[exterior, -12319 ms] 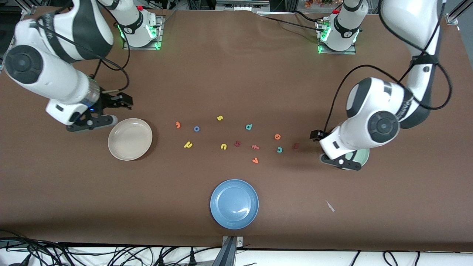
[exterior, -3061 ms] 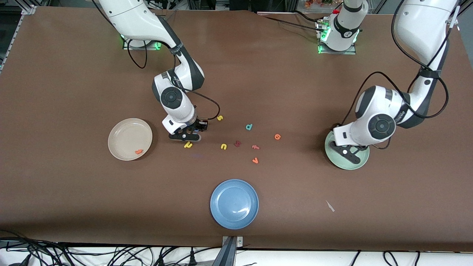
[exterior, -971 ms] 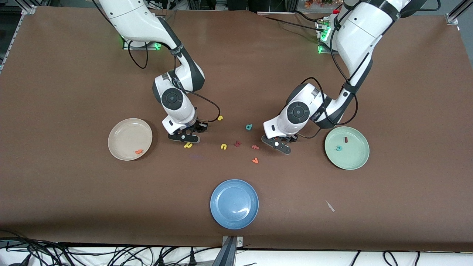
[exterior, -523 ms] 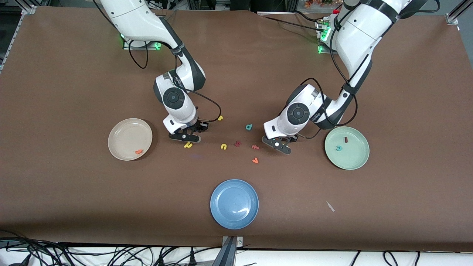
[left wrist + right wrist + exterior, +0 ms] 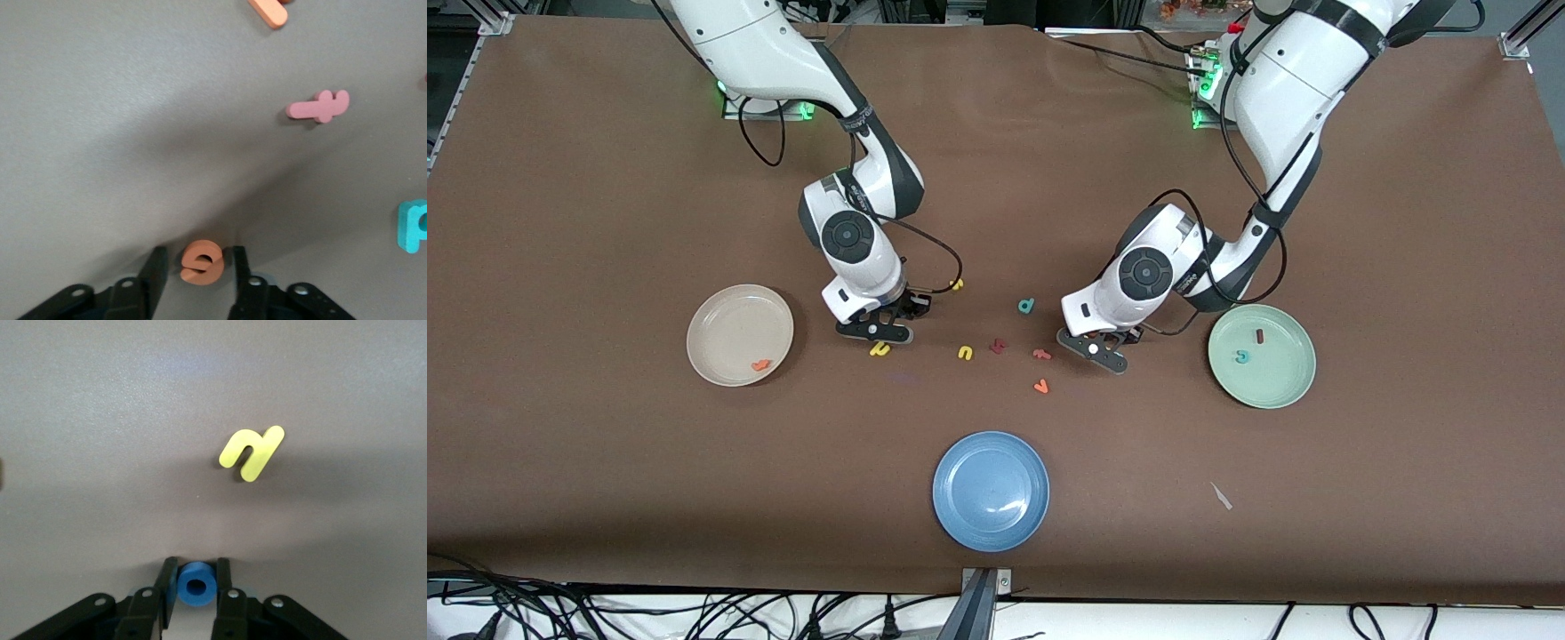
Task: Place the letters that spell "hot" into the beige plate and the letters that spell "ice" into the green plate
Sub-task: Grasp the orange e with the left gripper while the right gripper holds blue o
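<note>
My right gripper is shut on the blue ring-shaped o, low over the table beside the yellow h. In the front view this gripper sits just behind the yellow h. An orange t lies in the beige plate. My left gripper is down at the table, open, its fingers on either side of the orange e with small gaps. In the front view the left gripper hides the e. The green plate holds the dark red i and the teal c.
Loose letters lie between the two grippers: yellow s, teal d, yellow arch, a dark red letter, a pink letter and orange v. A blue plate stands nearer the front camera.
The right gripper has moved toward the left arm's end of the table and shut on the blue o. The left gripper has moved from the green plate to the orange e.
</note>
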